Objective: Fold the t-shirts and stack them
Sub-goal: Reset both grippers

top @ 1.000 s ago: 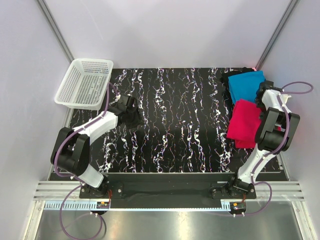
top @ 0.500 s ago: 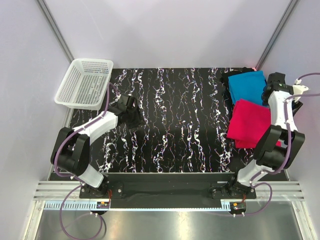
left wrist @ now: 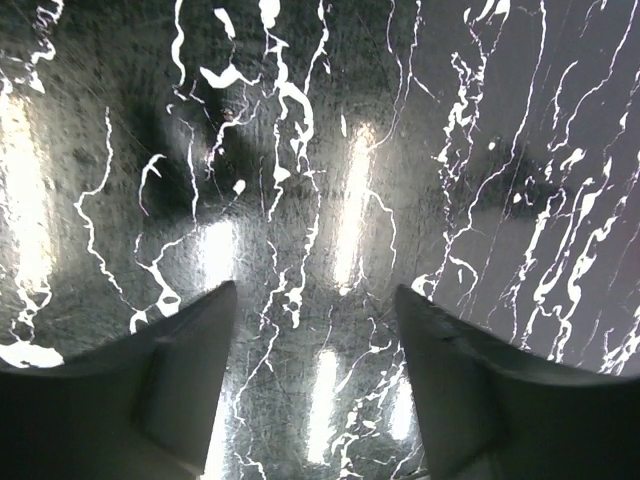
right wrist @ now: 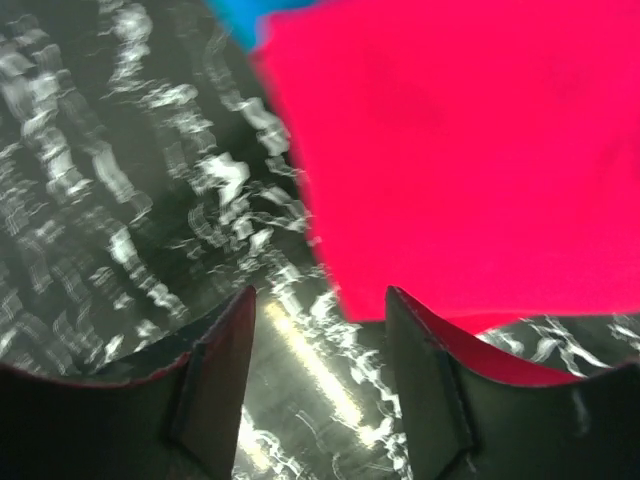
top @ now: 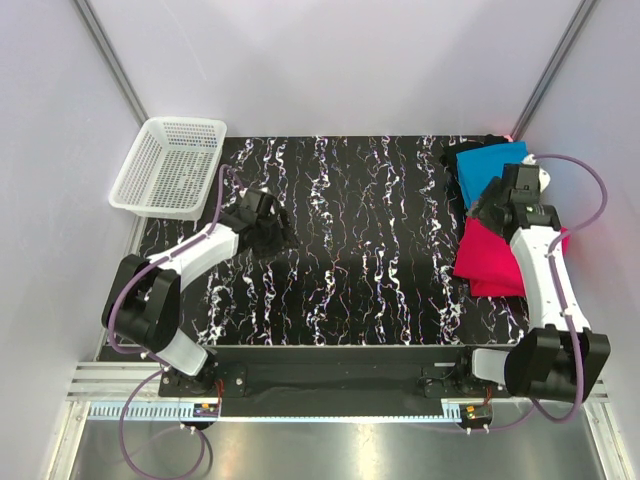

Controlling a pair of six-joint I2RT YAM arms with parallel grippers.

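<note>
Three shirts visible, 3 o'clock on table (top: 370,230): red shirt (top: 485,265), turquoise shirt (top: 488,170) touching at its 12, black shirt showing from under the turquoise. Soft, light, floppy, I judge; pinch edge through all layers. My right gripper (right wrist: 320,300) spread, empty, at red's edge. My left gripper (left wrist: 315,295) spread, empty, over bare table. My arm hides where the red and turquoise shirts meet. Other shirts not made out.

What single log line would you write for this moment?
left gripper: open, over table | right gripper: open, at red shirt edge | held: nothing
</note>
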